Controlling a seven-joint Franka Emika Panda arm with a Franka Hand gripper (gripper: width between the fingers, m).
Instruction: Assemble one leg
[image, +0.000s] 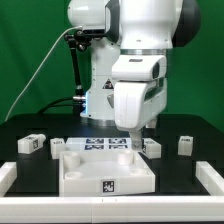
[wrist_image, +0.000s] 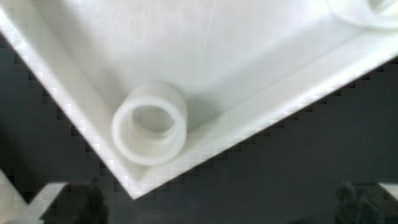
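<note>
We are looking at the black table in the exterior view, where the gripper is hanging low, just behind the back edge of the large white tray part. Four small white blocks with tags are lying on the table in a row. The far-left leg and the second leg are sitting on the exterior view's left of the marker board. The third leg is lying just beside the gripper, on the exterior view's right. The far-right leg is standing well apart from it, further right.

In the wrist view we are seeing one corner of the tray part from above, with its raised rim and a round socket in the corner. The two fingers are showing blurred at the edge of the picture, far from each other. Nothing is being held between them, so the gripper is spread wide, and no leg is in its grasp.
</note>
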